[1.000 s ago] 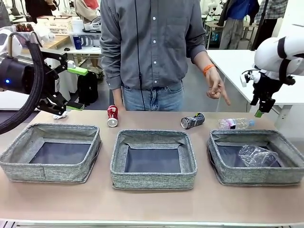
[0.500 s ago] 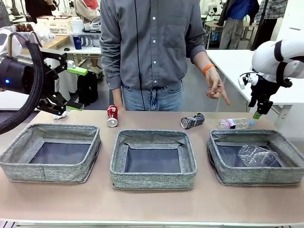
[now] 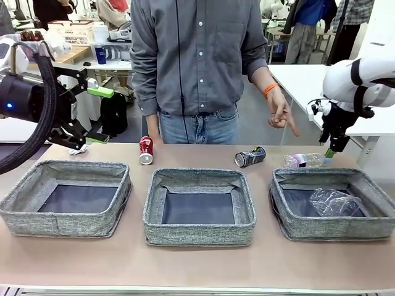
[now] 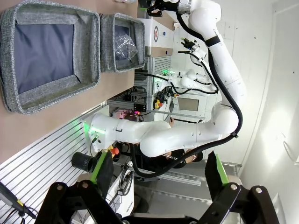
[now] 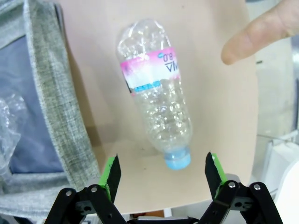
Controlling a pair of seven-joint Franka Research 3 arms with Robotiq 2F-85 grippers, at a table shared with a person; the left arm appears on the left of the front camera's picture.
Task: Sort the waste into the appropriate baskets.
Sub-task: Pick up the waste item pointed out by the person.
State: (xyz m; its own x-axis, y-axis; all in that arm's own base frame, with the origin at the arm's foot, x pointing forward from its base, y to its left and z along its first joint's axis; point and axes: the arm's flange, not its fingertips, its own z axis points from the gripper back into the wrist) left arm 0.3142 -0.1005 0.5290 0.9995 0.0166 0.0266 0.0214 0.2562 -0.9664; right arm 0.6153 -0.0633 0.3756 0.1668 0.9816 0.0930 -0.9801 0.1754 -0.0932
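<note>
A clear bottle with a pinkish label [image 3: 304,160] [image 5: 156,98] lies on the table behind the right basket [image 3: 290,229] [image 5: 60,107]. My right gripper [image 3: 332,150] [image 5: 162,175] hovers open over its blue-capped end, holding nothing. Inside that basket lies a crumpled clear plastic bag. A red can [image 3: 146,150] and a black-and-silver can [image 3: 250,157] lie at the far edge. The paper wad [image 3: 77,149] sits behind the left basket [image 3: 65,226], just under my open, empty left gripper [image 3: 102,115] [image 4: 159,170]. The middle basket [image 3: 199,235] [image 4: 84,51] holds nothing.
A person stands at the far side, one hand [image 3: 282,117] pointing down toward the labelled bottle; the fingertip [image 5: 261,32] shows beside it. The right arm [image 4: 210,42] comes down past the baskets. Bare table runs along the near edge [image 3: 197,271].
My right gripper has drifted slightly left and down toward the labelled bottle. The left arm and the person's hand have stayed put.
</note>
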